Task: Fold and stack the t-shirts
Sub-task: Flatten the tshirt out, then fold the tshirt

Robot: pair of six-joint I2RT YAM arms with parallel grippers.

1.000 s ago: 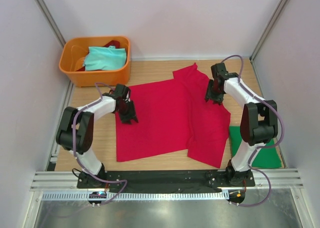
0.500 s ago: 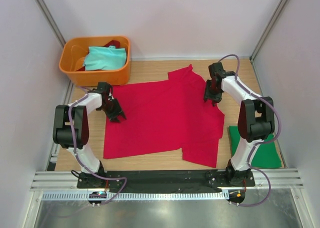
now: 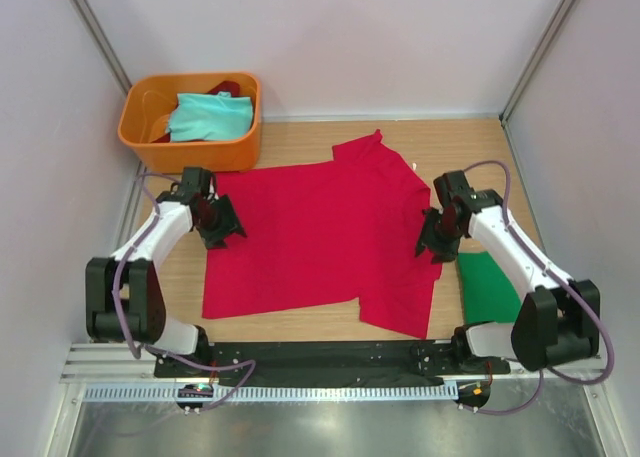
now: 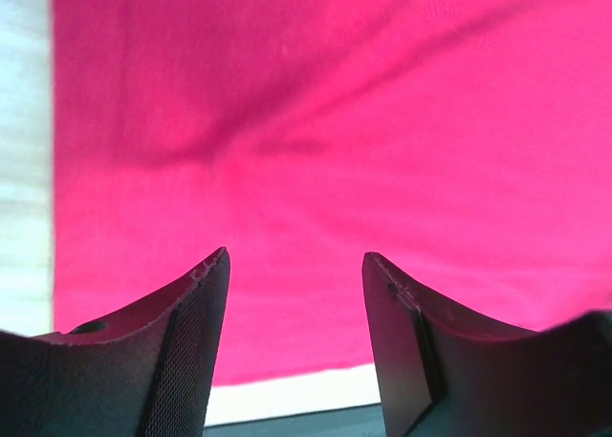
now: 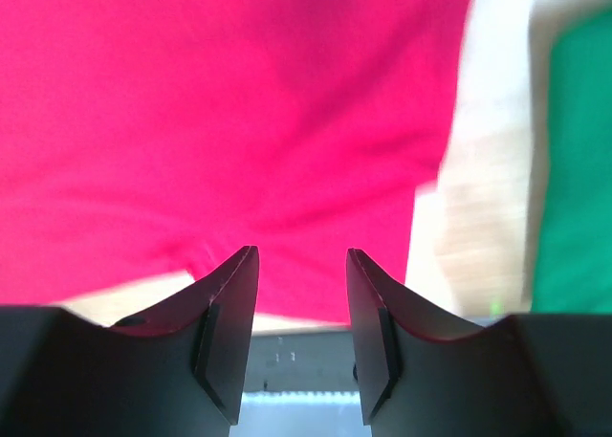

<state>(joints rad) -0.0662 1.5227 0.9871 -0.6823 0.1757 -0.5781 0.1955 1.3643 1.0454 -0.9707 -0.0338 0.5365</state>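
Red shirt [image 3: 320, 237] lies spread flat across the middle of the desk [image 3: 470, 147], body toward the L side, 1 sleeve pointing to the far edge and the other to the near edge, both at the R end. L wrist view shows a few soft creases in the cloth. L tool [image 3: 222, 225] sits over the shirt's far L corner, by the cloth edge. Its 2 fingers [image 4: 206, 303] are spread w/ nothing btwn them, only red cloth below thru the gap, and a pale strip of desk past the shirt's edge. R tool [image 3: 432, 247] is over the shirt's R edge, near the sleeve that points to the near side. Its 2 fingers are likewise spread, pinching nothing, w/ red cloth under the gap. Neither tool's tips touch the cloth. Green shirt [image 3: 490, 289] lies flat on the desk at near R, just beside the red shirt's R edge and partly under the R arm in the top view. R wrist view shows it as a green band w/ bare desk btwn it and the red cloth. Teal shirt [image 3: 208, 117] is bunched in an orange tub [image 3: 190, 157] at the far L corner, w/ a dark red cloth [image 3: 228, 87] behind it. Tub stands just beyond the red shirt's far L corner.
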